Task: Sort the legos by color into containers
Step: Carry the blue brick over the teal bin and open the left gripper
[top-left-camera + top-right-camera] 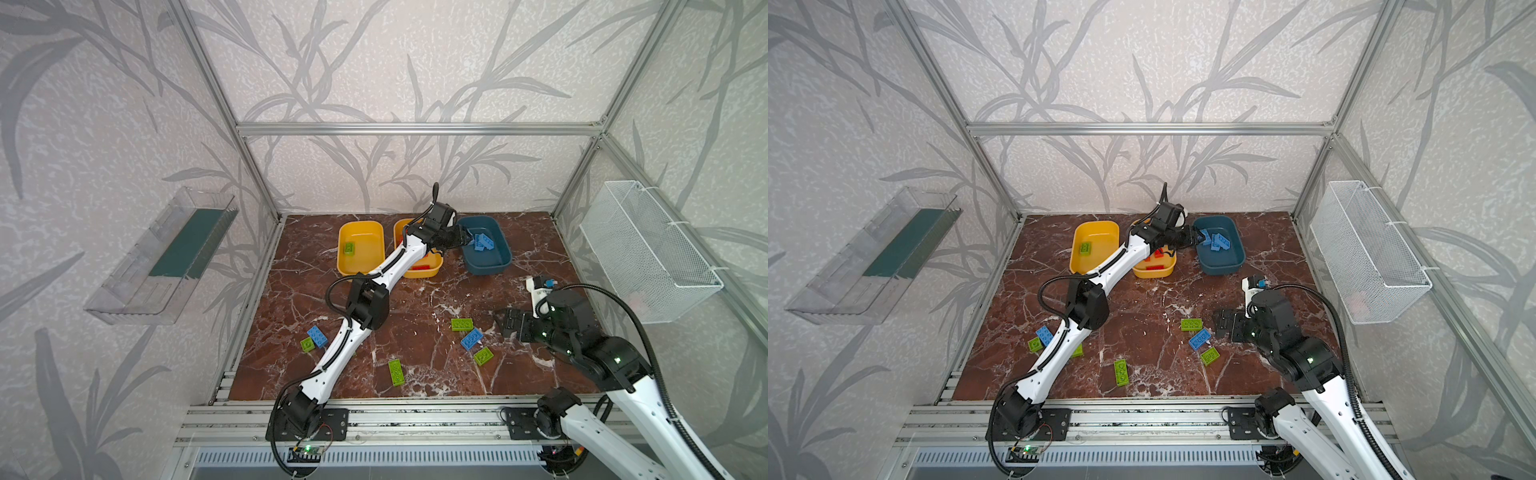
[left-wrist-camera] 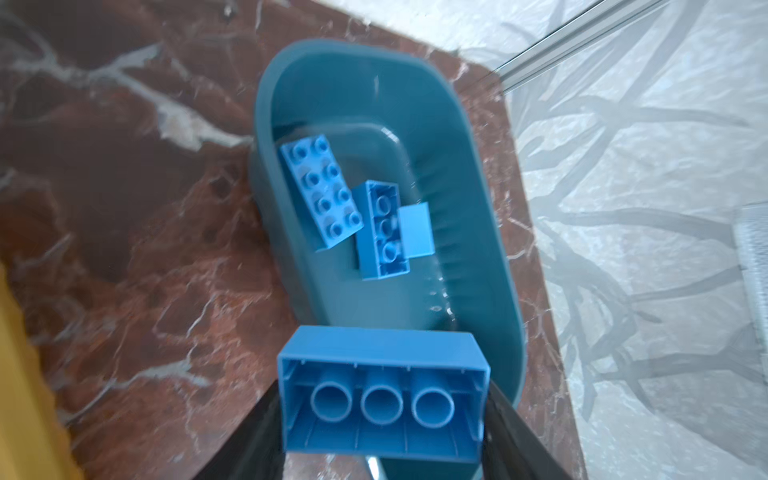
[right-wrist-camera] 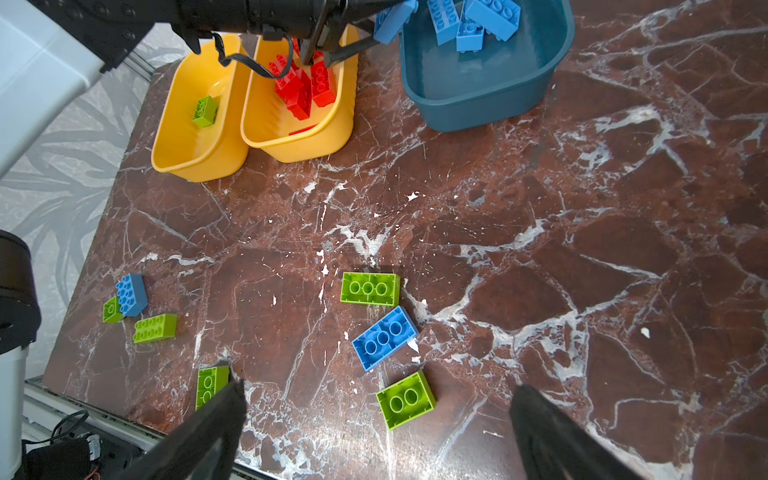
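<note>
Currently the left tool (image 1: pixel 467 240) is clamping a light blue brick (image 2: pixel 382 395), hollow underside showing, just over the near rim of the teal tub (image 2: pixel 478 208). Other blue bricks (image 2: pixel 322 195) are lying inside, beyond the tool. Judged risk: released there, it is liable to clip the rim and fall onto the desk (image 3: pixel 540 208). The right tool (image 1: pixel 503 323) is hovering, jaws apart, with loose green bricks (image 3: pixel 370 289) and a loose blue brick (image 3: pixel 384 337) lying just ahead. No legible writing is showing.
</note>
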